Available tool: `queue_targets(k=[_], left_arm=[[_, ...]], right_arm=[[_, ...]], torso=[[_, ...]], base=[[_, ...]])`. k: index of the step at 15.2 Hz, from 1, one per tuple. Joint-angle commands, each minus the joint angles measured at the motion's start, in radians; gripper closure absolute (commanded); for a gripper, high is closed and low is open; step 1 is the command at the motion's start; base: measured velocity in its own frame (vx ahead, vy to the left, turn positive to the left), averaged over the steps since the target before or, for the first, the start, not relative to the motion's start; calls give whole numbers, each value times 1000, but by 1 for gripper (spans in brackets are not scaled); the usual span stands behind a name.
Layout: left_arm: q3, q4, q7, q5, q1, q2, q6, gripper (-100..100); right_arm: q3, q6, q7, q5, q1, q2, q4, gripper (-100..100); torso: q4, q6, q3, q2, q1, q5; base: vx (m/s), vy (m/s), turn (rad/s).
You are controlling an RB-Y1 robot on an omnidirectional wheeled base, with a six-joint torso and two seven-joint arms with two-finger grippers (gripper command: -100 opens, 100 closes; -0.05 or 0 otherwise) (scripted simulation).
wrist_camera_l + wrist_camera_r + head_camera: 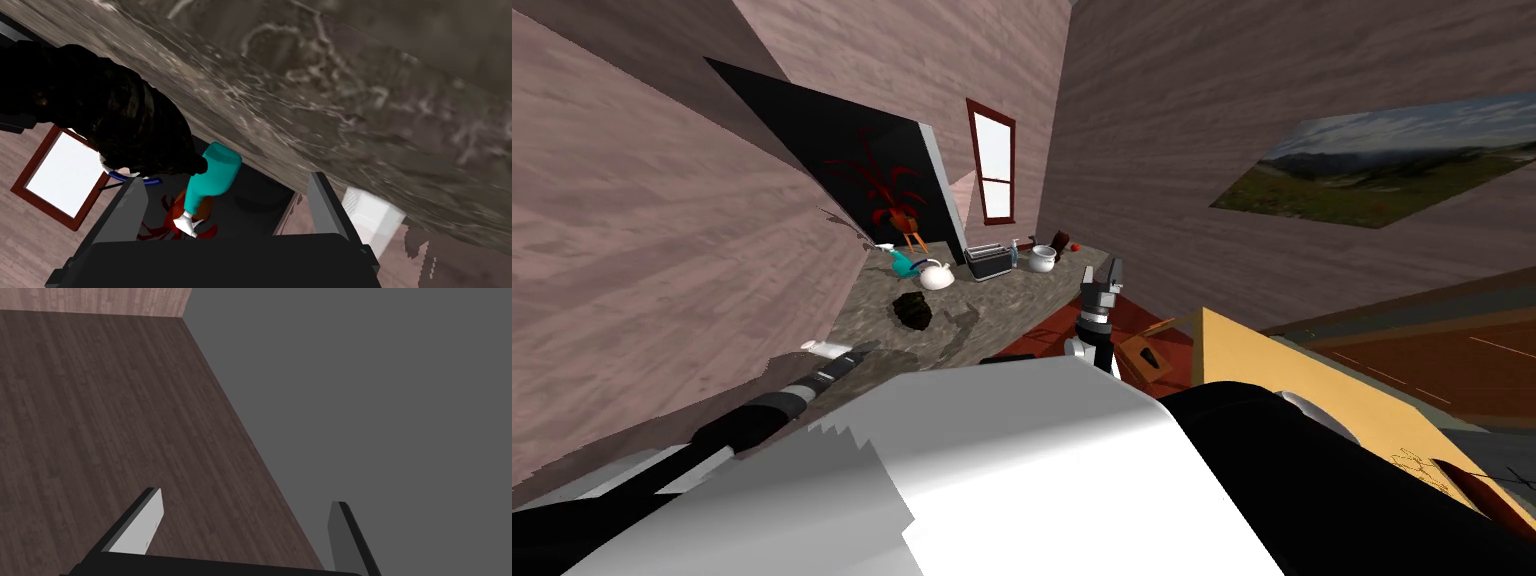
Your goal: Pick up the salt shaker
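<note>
The salt shaker [372, 220] is a small white block on the mottled grey stone counter [350, 90]. It stands just outside one finger of my left gripper [226, 179], not between the fingers. That gripper is open and lies low over the counter's near left end. In the head view the shaker [824, 349] shows as a white patch beside the left gripper [862, 352]. My right gripper [1102, 275] is raised off the counter's right edge. Its fingers [145, 523] stand open with nothing between them.
A dark lumpy object [912, 310] sits on the counter beyond the left gripper. Farther back stand a teal spray bottle [900, 262], a white teapot [937, 275], a toaster [988, 261] and a white pot [1043, 259]. A yellow-topped table [1312, 390] is at my right.
</note>
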Motion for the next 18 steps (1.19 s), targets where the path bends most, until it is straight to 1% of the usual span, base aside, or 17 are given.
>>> queue_targets(k=[1, 2, 3, 4, 5, 6, 7, 8, 11, 12, 14, 16, 17, 18], left_arm=[[0, 33, -11, 17, 17, 50, 14, -100], [0, 33, -11, 17, 17, 63, 14, -100], [0, 59, -18, 29, 29, 91, 20, -100], [0, 59, -18, 29, 29, 101, 20, -100], [-1, 83, -24, 41, 41, 127, 25, -100], [-1, 83, -24, 41, 41, 137, 25, -100], [-1, 107, -30, 51, 52, 170, 31, -100], [-1, 107, -30, 51, 52, 170, 31, -100], [-3, 167, -46, 79, 82, 255, 45, -100], [-3, 167, -46, 79, 82, 257, 45, -100], [-5, 199, -54, 93, 97, 301, 52, -100], [-6, 223, -60, 103, 110, 332, 57, -100], [-7, 232, -62, 106, 114, 342, 59, -100], [-13, 228, -57, 100, 102, 328, 50, -100]], right_arm=[[0, 0, 0, 0, 0, 0, 0, 0], [0, 0, 0, 0, 0, 0, 0, 0], [0, 0, 0, 0, 0, 0, 0, 0], [0, 0, 0, 0, 0, 0, 0, 0], [0, 0, 0, 0, 0, 0, 0, 0], [0, 0, 0, 0, 0, 0, 0, 0], [0, 0, 0, 0, 0, 0, 0, 0], [0, 0, 0, 0, 0, 0, 0, 0], [0, 0, 0, 0, 0, 0, 0, 0], [0, 0, 0, 0, 0, 0, 0, 0], [0, 0, 0, 0, 0, 0, 0, 0], [0, 0, 0, 0, 0, 0, 0, 0], [0, 0, 0, 0, 0, 0, 0, 0], [0, 0, 0, 0, 0, 0, 0, 0]], torso=[[0, 0, 0, 0, 0, 0], [0, 0, 0, 0, 0, 0], [0, 0, 0, 0, 0, 0], [0, 0, 0, 0, 0, 0], [0, 0, 0, 0, 0, 0], [0, 0, 0, 0, 0, 0], [0, 0, 0, 0, 0, 0], [0, 0, 0, 0, 0, 0], [0, 0, 0, 0, 1, 0], [0, 1, 0, 0, 1, 0], [0, 0, 0, 1, 2, 0], [1, 0, 1, 1, 3, 0], [1, 0, 1, 1, 4, 0], [1, 0, 1, 2, 5, 0]], base=[[-1, -17, -134], [1, -16, -112], [0, -17, -128], [0, -14, -109], [0, -15, -139], [-3, -10, -118], [-5, -10, -126], [-6, -6, -96], [-13, -5, -163], [-19, 3, -106], [-20, 9, -87], [-32, 28, -104], [-44, 37, -64], [-26, 25, -22]])
